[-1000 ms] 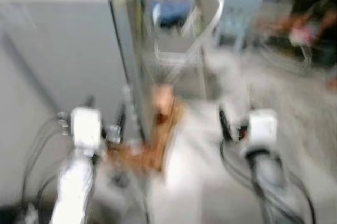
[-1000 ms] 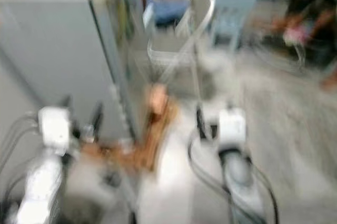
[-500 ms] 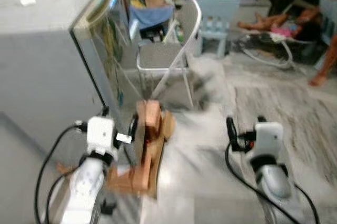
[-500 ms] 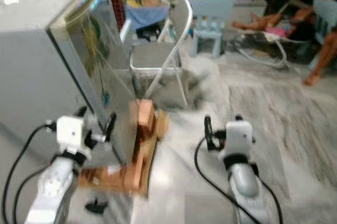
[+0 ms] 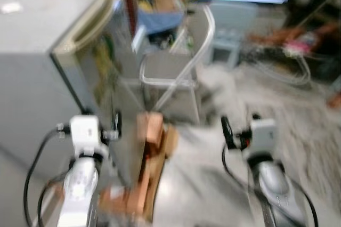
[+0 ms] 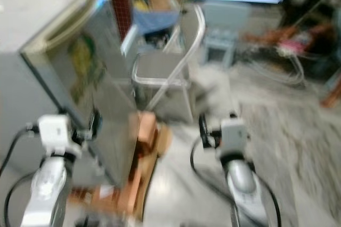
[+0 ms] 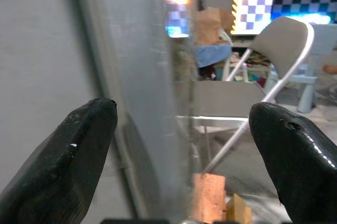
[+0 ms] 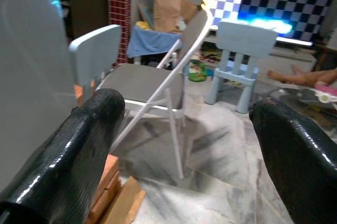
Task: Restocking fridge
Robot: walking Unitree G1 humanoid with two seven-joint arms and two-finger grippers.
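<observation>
Two hands, both spread wide and holding nothing, hang in front of the robot as it faces the fridge (image 5: 58, 72), a grey box whose door (image 6: 93, 104) is shut. The left hand (image 7: 181, 145) straddles that door edge without touching it; the right hand (image 8: 184, 145) points past it toward a folding chair (image 5: 173, 64) and a small blue chair (image 8: 245, 58) on the marble floor (image 5: 298, 115). No item to restock can be made out, and the head views are blurred. Wooden blocks (image 5: 152, 147) lie stacked at the foot of the door, between the arms. Risks from here, as a judgement: a step forward could kick the blocks, a swinging door could strike the folding chair just behind it, and the left fingers (image 7: 79, 150) could scrape the door face if the approach drifts.
</observation>
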